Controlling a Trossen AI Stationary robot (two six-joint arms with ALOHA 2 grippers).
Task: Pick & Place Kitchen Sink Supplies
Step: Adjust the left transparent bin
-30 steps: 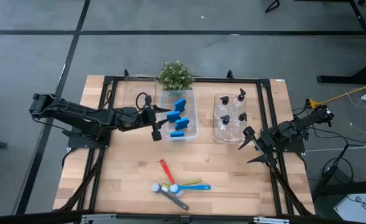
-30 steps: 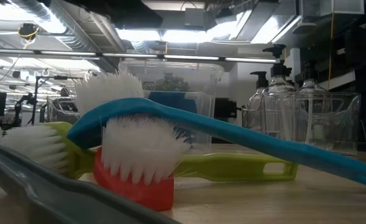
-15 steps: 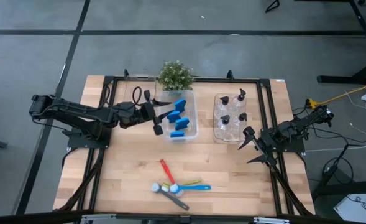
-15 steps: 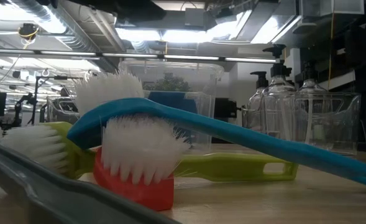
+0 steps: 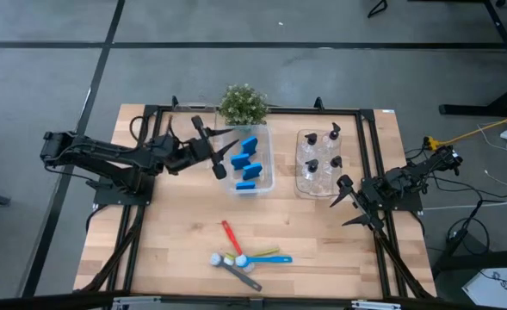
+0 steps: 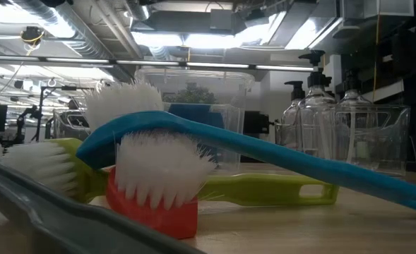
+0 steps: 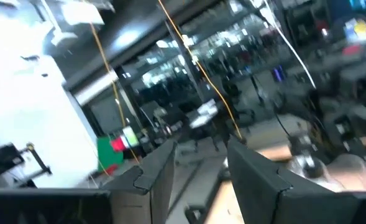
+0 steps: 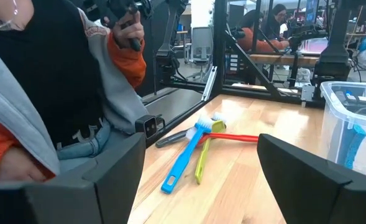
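Note:
Several blue sponges (image 5: 248,163) lie in a clear bin (image 5: 270,155) at the table's far middle. Several clear pump bottles (image 5: 320,158) stand in a second clear bin (image 5: 301,185) to its right. The red (image 5: 231,236), blue (image 5: 272,258), yellow-green (image 5: 265,252) and grey (image 5: 238,273) brushes lie crossed on the table near its front edge. My left gripper (image 5: 217,155) hangs partly closed at the sponge bin's left wall, tipped upward, with nothing between its fingers (image 7: 150,175). My right gripper (image 5: 344,202) waits open at the right, beside the bottle bin.
A green potted plant (image 5: 242,103) stands just beyond the sponge bin. A person in a grey and orange sleeve (image 8: 58,106) sits past the table's edge in the right wrist view. Bare wood lies between the bins and the brushes.
My left gripper has risen beside the sponge bin and drifted toward the table's far edge. It has tipped its fingers upward and rolled. Its fingers have kept the same gap. The sponges, bottles and brushes have stayed put.

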